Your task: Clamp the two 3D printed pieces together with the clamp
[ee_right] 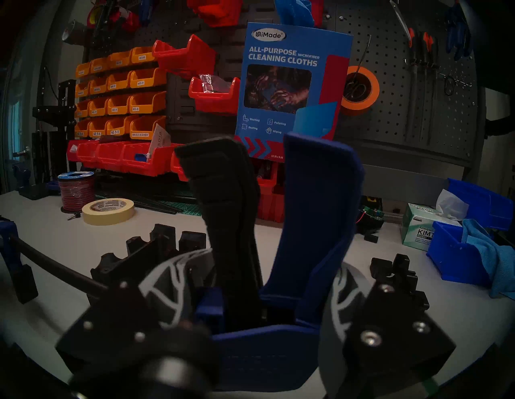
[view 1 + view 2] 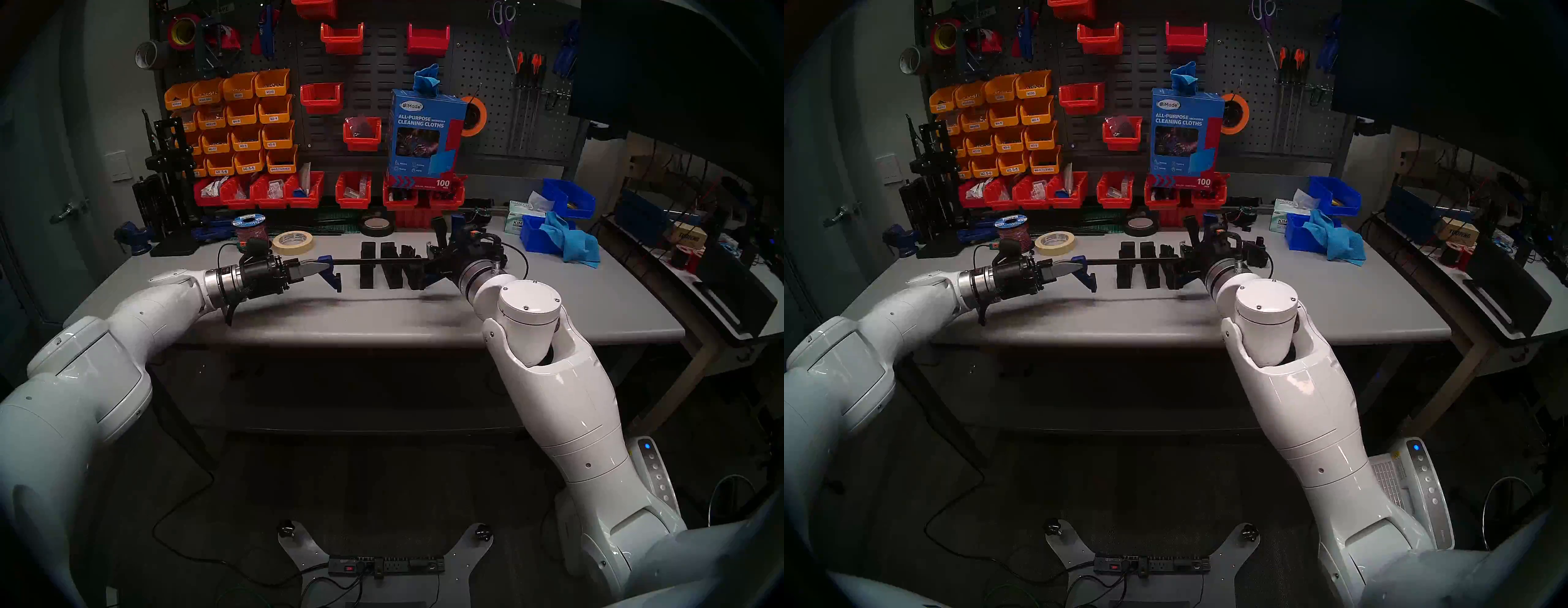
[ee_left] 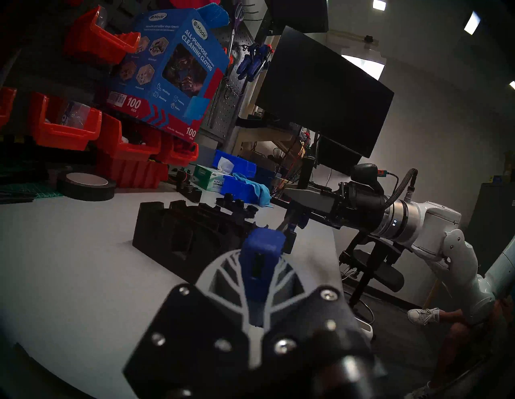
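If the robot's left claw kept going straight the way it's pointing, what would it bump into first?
The left claw points along the clamp it holds by its blue end, so likely the nearest black printed piece first, though depth is hard to judge.

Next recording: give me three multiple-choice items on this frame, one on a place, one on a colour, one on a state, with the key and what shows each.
1. Where is the masking tape roll?
A. on the table, behind the left gripper
B. on the pegboard
C. in a blue bin

2. What colour is the loose cloth on the table?
A. red
B. light blue
C. white

3. What does the right gripper hold?
A. nothing
B. a screwdriver
C. the clamp, by its handle

Key: 1 A, the roll lies flat on the tabletop; 2 B, plainly light blue; 3 C, its fingers close on the handle in the wrist view.
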Tool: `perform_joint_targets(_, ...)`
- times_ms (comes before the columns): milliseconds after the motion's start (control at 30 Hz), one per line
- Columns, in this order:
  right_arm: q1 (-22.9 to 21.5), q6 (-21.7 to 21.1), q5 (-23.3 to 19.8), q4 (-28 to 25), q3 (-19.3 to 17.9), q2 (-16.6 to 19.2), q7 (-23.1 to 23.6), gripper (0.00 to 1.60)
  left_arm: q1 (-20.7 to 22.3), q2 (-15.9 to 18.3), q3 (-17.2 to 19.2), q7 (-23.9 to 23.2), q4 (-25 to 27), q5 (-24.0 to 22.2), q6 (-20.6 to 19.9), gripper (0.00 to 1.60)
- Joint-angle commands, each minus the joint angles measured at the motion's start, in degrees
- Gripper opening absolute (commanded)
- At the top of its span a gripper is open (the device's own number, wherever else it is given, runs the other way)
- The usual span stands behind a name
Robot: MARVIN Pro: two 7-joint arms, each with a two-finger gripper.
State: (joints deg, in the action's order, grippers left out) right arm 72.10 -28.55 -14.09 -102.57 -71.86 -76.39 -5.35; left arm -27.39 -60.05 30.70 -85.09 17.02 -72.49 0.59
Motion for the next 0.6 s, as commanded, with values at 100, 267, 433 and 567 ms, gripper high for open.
perform_joint_targets(100, -2.8, 1.5, 0.0, -1.4, 0.0, -0.7, 0.5, 0.00, 4.1, -1.8, 1.0, 0.1, -1.3, -0.6, 0.0, 0.00)
perform_joint_targets(267, -2.7, 1.7, -0.1, -2.9, -0.4, -0.4, 0.3, 0.00, 4.4, -1.6, 1.4, 0.1, -0.8, -0.9, -0.4, 0.00)
perform_joint_targets(433, -2.3, 1.9, 0.2, -4.3, -0.9, -0.2, -0.1, 0.00, 4.6, -0.9, 1.8, 0.1, 0.5, -1.0, -0.9, 0.00)
perform_joint_targets(567, -2.2, 1.9, 0.3, -5.1, -1.2, 0.0, -0.2, 0.00, 4.5, -0.6, 2.0, 0.1, 1.1, -1.1, -1.2, 0.00)
